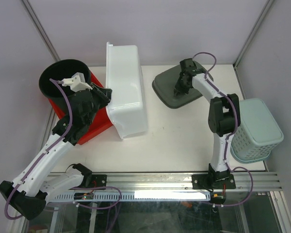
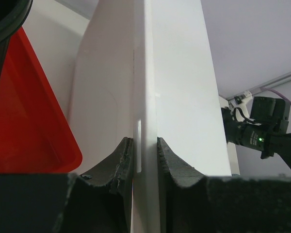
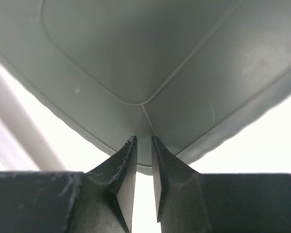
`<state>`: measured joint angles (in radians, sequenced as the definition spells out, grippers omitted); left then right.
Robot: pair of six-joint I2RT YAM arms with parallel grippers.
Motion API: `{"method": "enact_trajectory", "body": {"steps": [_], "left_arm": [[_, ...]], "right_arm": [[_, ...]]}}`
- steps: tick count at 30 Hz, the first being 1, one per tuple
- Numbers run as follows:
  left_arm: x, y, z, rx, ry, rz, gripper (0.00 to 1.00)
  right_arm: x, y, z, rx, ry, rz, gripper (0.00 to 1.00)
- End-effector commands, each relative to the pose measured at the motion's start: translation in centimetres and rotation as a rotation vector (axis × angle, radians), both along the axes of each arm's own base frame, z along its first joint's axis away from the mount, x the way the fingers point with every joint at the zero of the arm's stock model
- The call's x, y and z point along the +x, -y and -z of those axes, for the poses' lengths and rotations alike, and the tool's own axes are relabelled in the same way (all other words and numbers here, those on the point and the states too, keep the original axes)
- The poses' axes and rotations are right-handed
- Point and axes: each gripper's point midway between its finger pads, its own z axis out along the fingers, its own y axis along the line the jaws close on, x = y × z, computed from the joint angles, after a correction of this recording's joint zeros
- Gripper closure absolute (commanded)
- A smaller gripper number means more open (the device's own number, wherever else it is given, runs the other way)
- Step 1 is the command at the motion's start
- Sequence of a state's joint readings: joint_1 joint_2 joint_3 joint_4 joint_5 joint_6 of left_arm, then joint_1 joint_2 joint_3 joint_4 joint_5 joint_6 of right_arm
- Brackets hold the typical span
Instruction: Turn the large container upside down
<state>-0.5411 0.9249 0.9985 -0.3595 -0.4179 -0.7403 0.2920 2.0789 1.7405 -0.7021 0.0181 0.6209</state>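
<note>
Step in hand, judged: mid-flip. The white container [image 1: 128, 82] stands tipped on its side at 10 o'clock on the worktop [image 1: 174, 141], its wall pinched in the left hand [image 2: 144, 150]. The right hand [image 3: 143, 145] is narrow at the grey tray [image 1: 167, 92]; a grip cannot be told. Next: the container is to be rolled over, rim down.

Pale lilac walls [image 1: 184, 24] meet slanting grey metal posts [image 1: 41, 34] at both back corners, enclosing a white desk [image 1: 174, 131] whose near edge carries a bright aluminium rail [image 1: 160, 180].
</note>
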Motion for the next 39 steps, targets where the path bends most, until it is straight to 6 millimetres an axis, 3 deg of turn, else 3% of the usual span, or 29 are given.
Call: {"method": "enact_trajectory", "body": {"steps": [1, 3, 6, 10, 13, 17, 20, 23, 26, 28, 39], "left_arm": [[-0.2, -0.3, -0.3, -0.004, 0.010, -0.004, 1.00], [-0.2, -0.2, -0.2, -0.007, 0.008, 0.003, 1.00], [-0.2, -0.1, 0.0, -0.010, 0.002, 0.003, 1.00], [-0.1, -0.2, 0.2, -0.011, -0.003, -0.004, 1.00], [-0.1, -0.3, 0.1, -0.010, 0.001, -0.007, 1.00], [-0.3, -0.4, 0.3, -0.009, 0.000, -0.010, 1.00], [-0.6, -0.5, 0.3, -0.016, 0.003, -0.004, 1.00], [-1.0, -0.6, 0.1, -0.018, 0.003, 0.003, 1.00], [-1.2, -0.8, 0.1, -0.019, 0.005, -0.005, 1.00], [-1.2, -0.9, 0.1, -0.018, 0.005, -0.010, 1.00], [-0.8, -0.6, 0.3, -0.016, -0.003, -0.005, 1.00]], "right_arm": [[-2.4, 9.4, -1.5, -0.191, -0.041, 0.121, 0.79], [-2.4, 10.8, -3.5, -0.231, 0.004, 0.145, 0.79], [-1.9, 10.1, -7.7, -0.230, 0.117, 0.141, 0.79], [-1.1, 4.5, -10.9, -0.179, 0.233, 0.042, 0.78], [0.1, -0.3, -10.4, -0.116, 0.243, -0.030, 0.78], [3.4, -5.5, -8.4, -0.058, 0.235, -0.069, 0.78], [6.0, -7.5, -6.9, -0.037, 0.228, -0.060, 0.78], [8.0, -8.3, -5.0, -0.032, 0.215, -0.044, 0.78], [8.1, -7.4, -2.5, -0.064, 0.165, -0.012, 0.78], [7.6, -6.1, -2.0, -0.084, 0.142, 0.014, 0.78], [1.3, 4.9, -2.9, -0.271, 0.071, 0.096, 0.79]]}}
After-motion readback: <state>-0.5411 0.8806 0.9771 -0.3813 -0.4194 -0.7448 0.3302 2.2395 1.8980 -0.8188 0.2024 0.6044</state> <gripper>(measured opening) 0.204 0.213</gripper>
